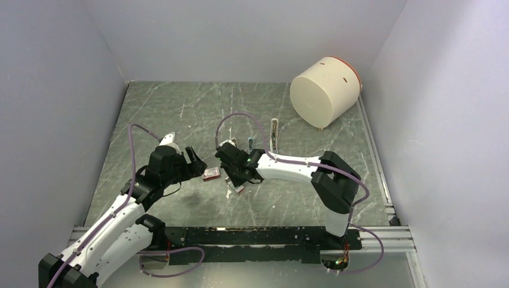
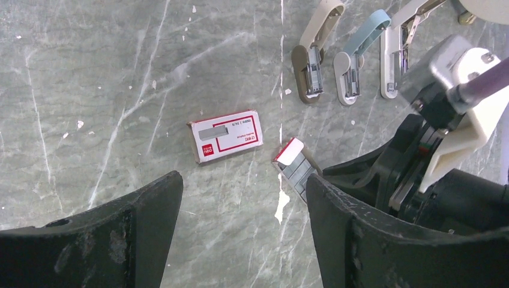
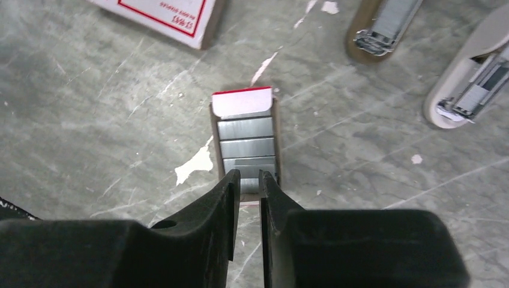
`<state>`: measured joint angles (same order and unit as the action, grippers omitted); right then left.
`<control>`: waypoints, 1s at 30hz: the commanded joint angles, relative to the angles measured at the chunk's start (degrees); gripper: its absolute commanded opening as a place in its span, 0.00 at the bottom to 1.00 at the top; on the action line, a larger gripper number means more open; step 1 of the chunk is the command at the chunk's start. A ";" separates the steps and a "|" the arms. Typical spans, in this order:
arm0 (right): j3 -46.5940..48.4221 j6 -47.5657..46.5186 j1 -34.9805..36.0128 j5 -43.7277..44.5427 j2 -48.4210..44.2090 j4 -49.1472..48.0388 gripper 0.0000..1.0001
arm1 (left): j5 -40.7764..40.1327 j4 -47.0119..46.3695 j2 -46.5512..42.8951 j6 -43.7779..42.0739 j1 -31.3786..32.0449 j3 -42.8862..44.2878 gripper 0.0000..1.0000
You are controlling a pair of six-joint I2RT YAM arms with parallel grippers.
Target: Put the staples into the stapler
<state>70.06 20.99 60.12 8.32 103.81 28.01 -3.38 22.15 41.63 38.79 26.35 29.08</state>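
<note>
The staples (image 3: 246,139) are silvery strips in a small open tray with a red-edged white flap, flat on the table, also seen in the left wrist view (image 2: 294,163) and from above (image 1: 237,188). My right gripper (image 3: 249,175) is slightly open, its tips over the near end of the staples, with nothing visibly between them. Three staplers lie open farther back: a beige one (image 2: 313,60), a blue one (image 2: 355,67) and a white one (image 2: 397,54). My left gripper (image 2: 243,187) is open above bare table, just short of the red and white staple box (image 2: 227,136).
A large cream cylinder (image 1: 324,91) with a red rim lies on its side at the back right. Grey walls close in the marbled table (image 1: 180,108) on the left, back and right. A metal rail (image 1: 372,240) runs along the near edge.
</note>
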 commanded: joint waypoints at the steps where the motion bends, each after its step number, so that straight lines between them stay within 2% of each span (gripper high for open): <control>1: 0.99 -1.47 0.80 -1.14 1.64 -1.11 0.26 | -0.30 -1.06 0.13 -0.99 -0.18 0.47 0.80; 5: 1.27 -1.41 0.97 -1.02 2.63 -0.97 0.34 | -0.42 -1.00 0.06 -1.06 -0.22 0.45 0.80; 16: 2.07 -0.71 1.50 1.47 4.74 -0.18 0.42 | -1.35 -0.56 -0.72 -1.02 -0.22 0.45 0.82; 30: 2.59 -0.16 1.82 3.99 4.95 0.77 0.44 | -1.28 -0.62 -0.53 -1.20 -0.24 0.27 0.82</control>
<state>71.16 20.51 61.63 10.72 107.96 27.94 -3.86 22.20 41.56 38.37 26.35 29.08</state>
